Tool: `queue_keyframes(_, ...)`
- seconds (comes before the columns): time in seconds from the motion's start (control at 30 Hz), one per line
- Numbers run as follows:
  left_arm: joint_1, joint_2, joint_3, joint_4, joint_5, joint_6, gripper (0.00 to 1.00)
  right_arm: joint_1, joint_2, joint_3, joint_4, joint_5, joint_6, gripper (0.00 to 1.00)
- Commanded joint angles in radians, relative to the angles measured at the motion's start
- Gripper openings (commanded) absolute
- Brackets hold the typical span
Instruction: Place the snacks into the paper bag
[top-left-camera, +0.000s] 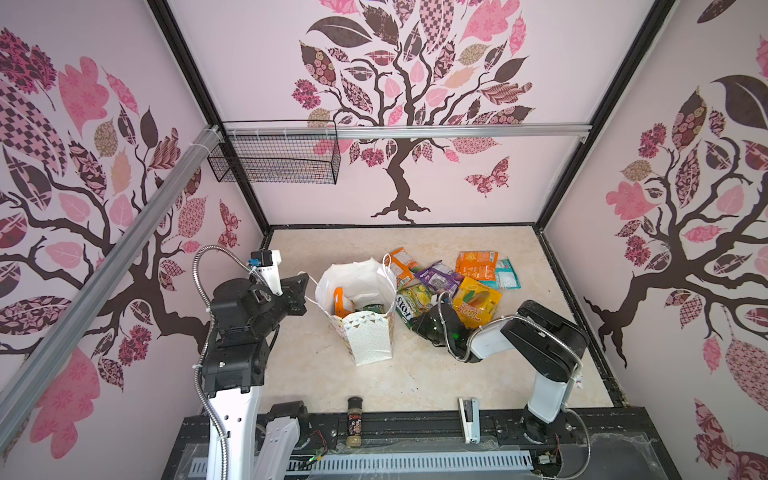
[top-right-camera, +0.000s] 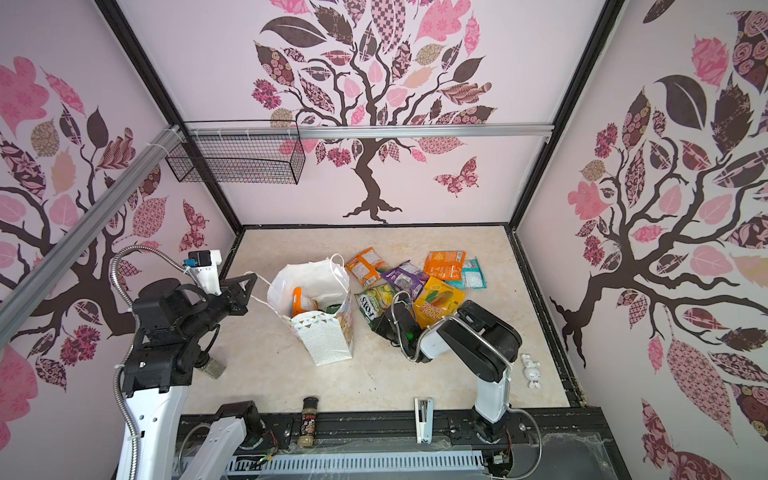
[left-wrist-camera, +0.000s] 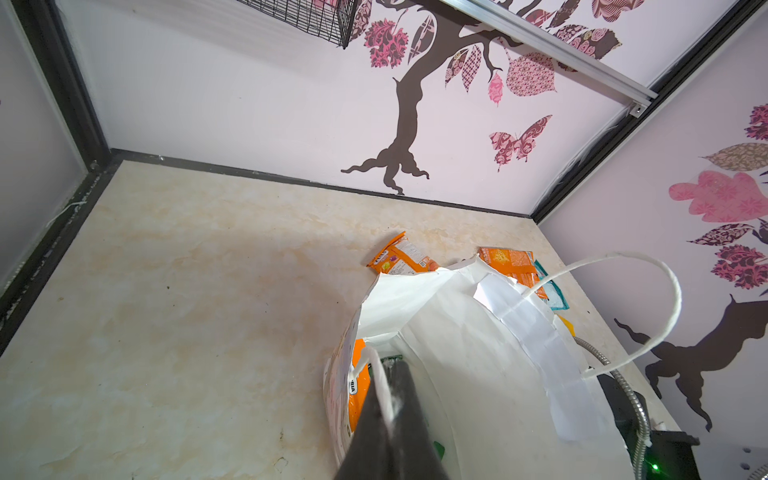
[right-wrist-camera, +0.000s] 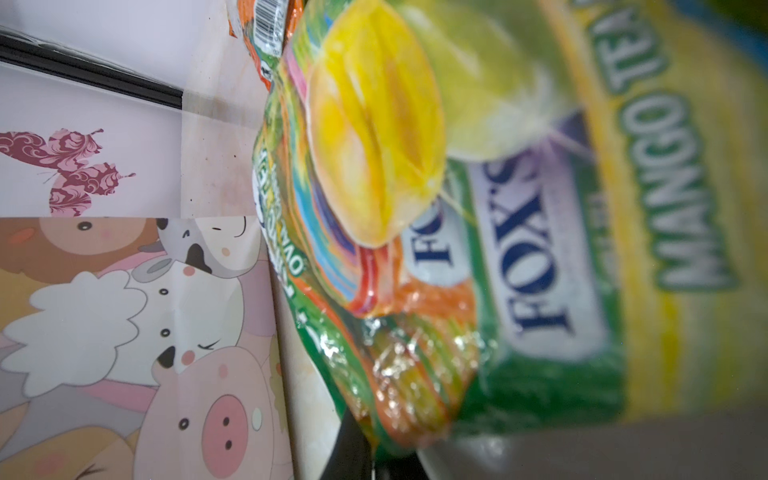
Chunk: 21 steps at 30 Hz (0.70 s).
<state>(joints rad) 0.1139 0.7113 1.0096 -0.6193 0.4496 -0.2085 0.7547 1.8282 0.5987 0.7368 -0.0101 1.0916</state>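
Note:
The white paper bag (top-left-camera: 368, 336) stands open mid-table, also seen in the left wrist view (left-wrist-camera: 457, 353). My left gripper (top-left-camera: 306, 284) is shut on the bag's cord handle (left-wrist-camera: 384, 390) and holds it to the left. An orange packet (top-left-camera: 340, 301) and something green lie inside the bag. Right of the bag lie loose snacks: two orange packets (top-left-camera: 401, 264) (top-left-camera: 476, 264), a purple one (top-left-camera: 438, 278), a teal one (top-left-camera: 505, 274) and a yellow one (top-left-camera: 476, 301). My right gripper (top-left-camera: 417, 321) is shut on the near edge of the green FOX'S packet (right-wrist-camera: 415, 374), next to the bag.
A spice jar (top-left-camera: 354, 422) and a white stapler (top-left-camera: 469, 419) lie at the front edge. A small white bunny figure (top-right-camera: 532, 370) sits right of the right arm. A wire basket (top-left-camera: 274, 156) hangs on the back wall. Walls enclose the table on three sides.

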Motion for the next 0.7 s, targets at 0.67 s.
queue_keyframes(0.67,0.056,0.033,-0.022,0.083,0.104,-0.013,0.00,-0.005,-0.474,-0.072,-0.778,0.006,-0.401,0.12)
